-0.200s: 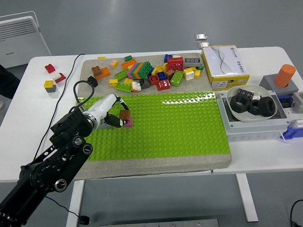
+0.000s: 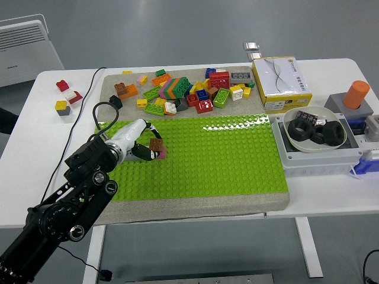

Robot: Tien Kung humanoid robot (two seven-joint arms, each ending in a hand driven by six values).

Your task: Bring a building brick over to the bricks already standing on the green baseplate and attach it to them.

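A brown brick (image 2: pixel 157 145) sits on top of a pink brick (image 2: pixel 161 154) on the green baseplate (image 2: pixel 225 154), at its left part. My left hand (image 2: pixel 143 142), white with dark fingers, reaches in from the lower left and curls around the brown brick, its fingers on the brick's left and upper sides. A heap of loose coloured bricks (image 2: pixel 183 92) lies on the grey mat behind the baseplate. The right hand is out of the picture.
A yellow and white box (image 2: pixel 280 83) stands at the back right. A grey tray holds a white bowl (image 2: pixel 315 131) with black rings. An orange cylinder (image 2: pixel 356 93) stands far right. Three small bricks (image 2: pixel 65 96) lie at the far left. A black cable (image 2: pixel 89 100) runs beside the mat.
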